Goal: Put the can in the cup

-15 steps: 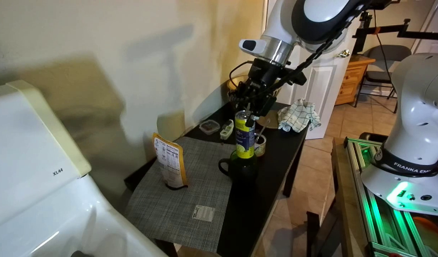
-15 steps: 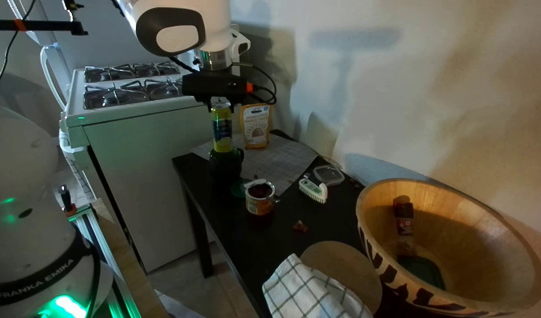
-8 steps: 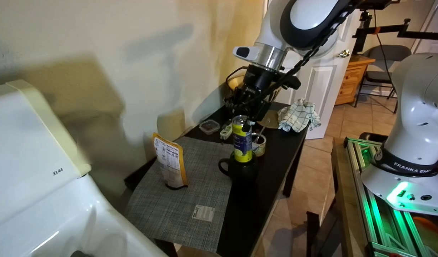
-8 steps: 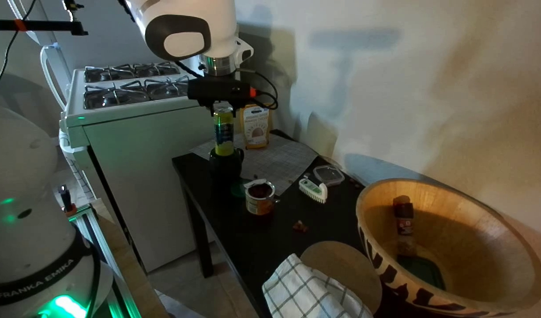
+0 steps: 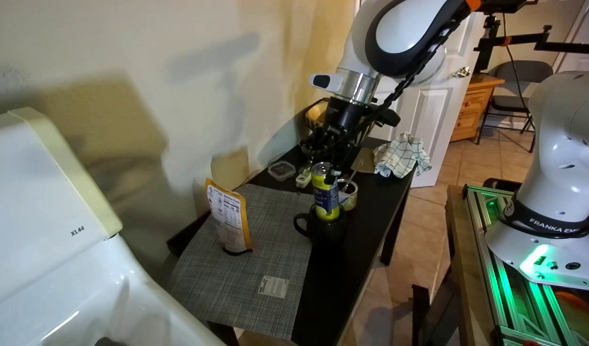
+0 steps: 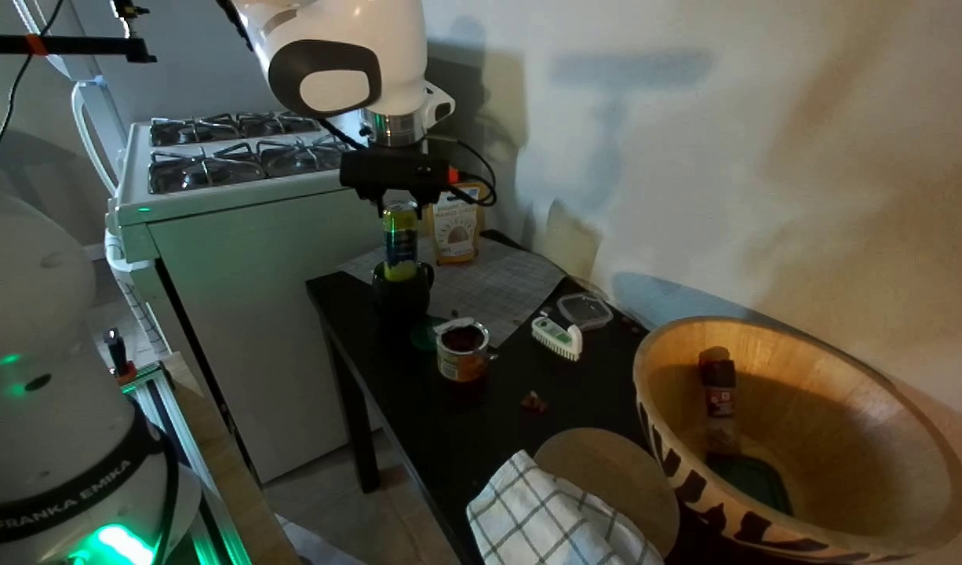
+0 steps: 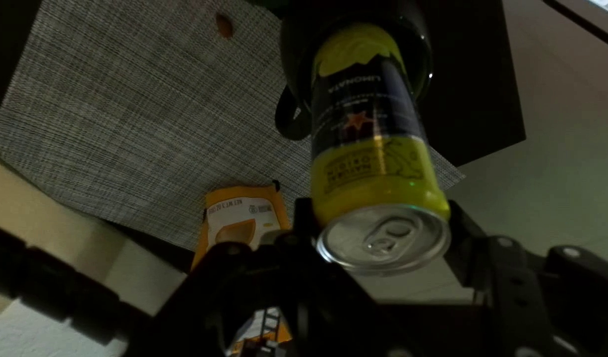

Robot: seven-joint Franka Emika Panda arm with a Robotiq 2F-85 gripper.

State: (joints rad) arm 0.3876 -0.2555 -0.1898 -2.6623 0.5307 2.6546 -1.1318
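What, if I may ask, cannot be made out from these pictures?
Lower end of the can: hidden inside the mug in all three views.
Base of the mug: lost against the black tabletop in both exterior views.
Fine print on the pouch: too small to read in an exterior view.
Label on the bottle in the wooden bowl: too small and blurred in an exterior view.

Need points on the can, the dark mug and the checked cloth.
Can (image 7: 377, 148), wrist view: on its printed side.
Dark mug (image 5: 327, 231), in an exterior view: on the body, below the rim.
Checked cloth (image 6: 558, 516), in an exterior view: on the crumpled fabric.
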